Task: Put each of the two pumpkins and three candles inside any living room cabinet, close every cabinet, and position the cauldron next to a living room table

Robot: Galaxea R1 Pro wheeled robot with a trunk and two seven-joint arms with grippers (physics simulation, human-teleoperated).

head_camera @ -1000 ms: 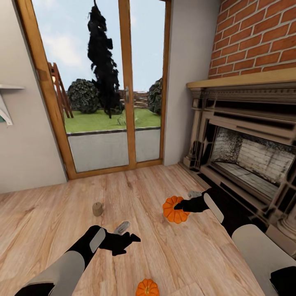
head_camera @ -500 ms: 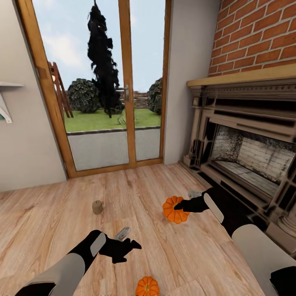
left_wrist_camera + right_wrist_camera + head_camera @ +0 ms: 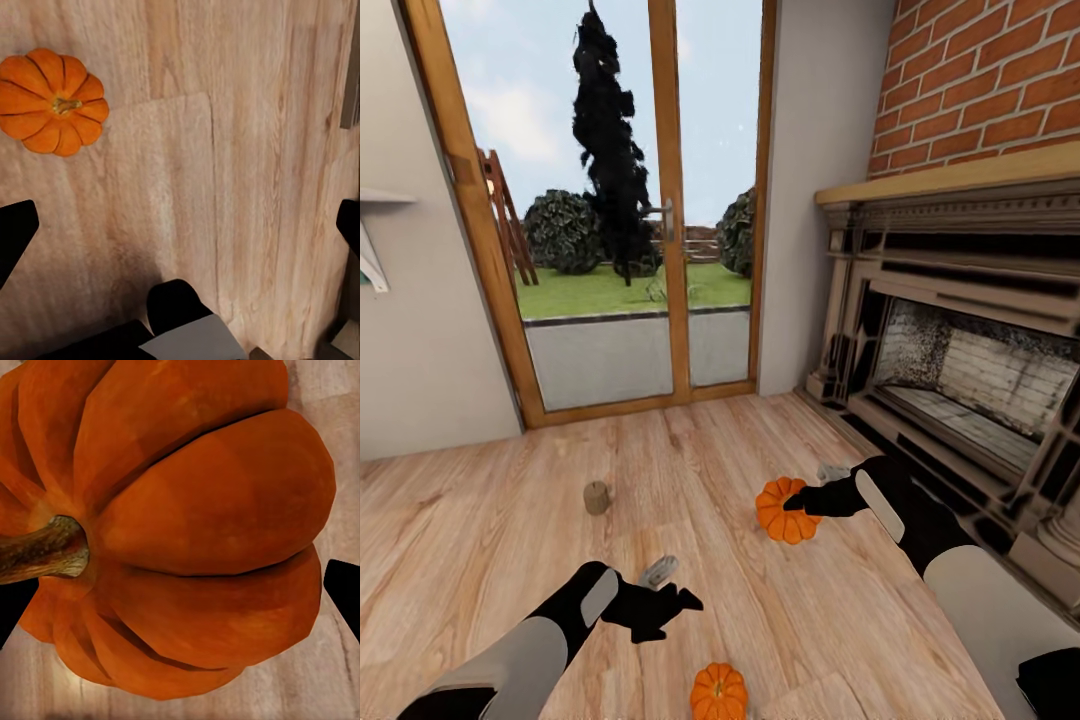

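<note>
1. While the right claw [image 3: 790, 503] sits at centre-right of the head view, its fingers are clamped on a pumpkin [image 3: 785, 510], held just above the wooden floor [image 3: 480, 560]. In the right wrist view that pumpkin [image 3: 180, 525] sits between the two dark fingertips [image 3: 343, 592], with the stem [image 3: 45, 551] at the left edge.
2. The left claw [image 3: 678, 602], lower centre-left of the head view, is spread apart and holds nothing; in the left wrist view its fingertips [image 3: 15, 236] show at both side edges over bare boards.
3. A second pumpkin [image 3: 719, 690] lies on the floor at the bottom centre of the head view, just below the left claw and apart from it. It appears at upper left of the left wrist view [image 3: 52, 101].
4. One candle [image 3: 596, 497] stands upright on the floor, centre-left, above the left claw and well apart from it.
5. The small grey piece close to the left claw is part of the robot's own gripper.
6. Background: a glass door [image 3: 600, 200] in a wooden frame at upper centre, and a fireplace [image 3: 960, 380] under a brick wall [image 3: 990, 90] at right.
</note>
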